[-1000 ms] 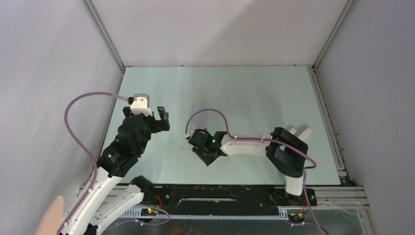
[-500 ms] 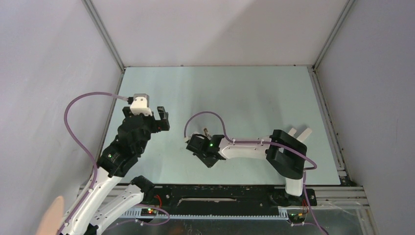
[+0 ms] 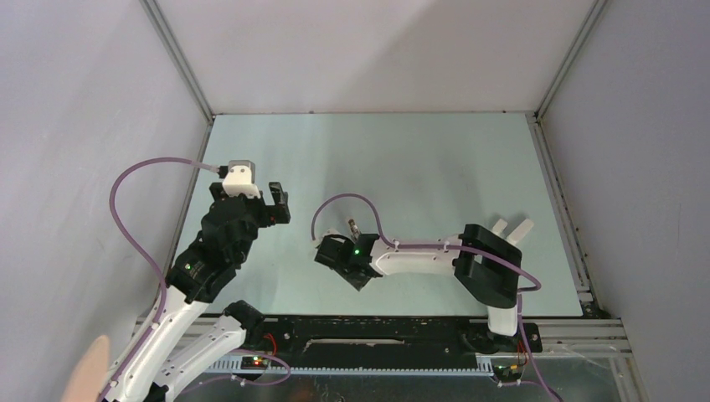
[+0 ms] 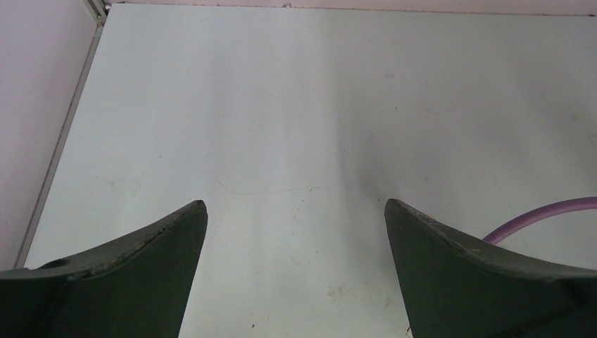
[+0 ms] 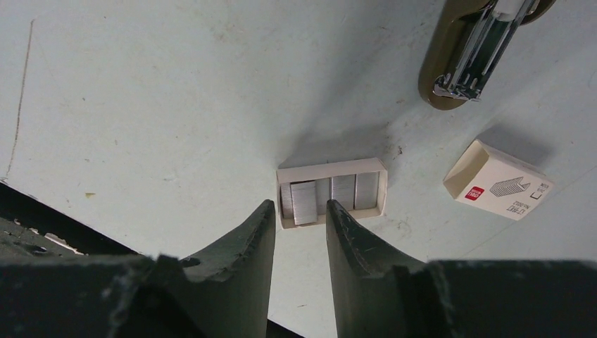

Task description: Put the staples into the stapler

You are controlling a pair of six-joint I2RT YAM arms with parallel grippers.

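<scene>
table [image 3: 419, 151]: pale green, scuffed | walls [image 3: 368, 50]: plain white | corner rails [image 3: 180, 60]: grey metal

Your right gripper [image 5: 299, 210] has a bare path to the tray of staples [image 5: 331, 191] — stapler [image 5: 442, 62] and cardboard box [image 5: 498, 180] lie aside.

— What do the arms look like?
— White shells with black joint housings. The left arm [image 3: 205, 251] carries a white-and-grey block [image 3: 239, 173] at the end farthest from its base.
— And the cabling?
— A purple cable [image 3: 126, 184] loops off each one. The right arm [image 3: 419, 254] shows a small green light [image 3: 356, 249]. The gripper fingers [image 5: 236, 271] are dark, matte, tapered wedges with scuffed edges.
</scene>
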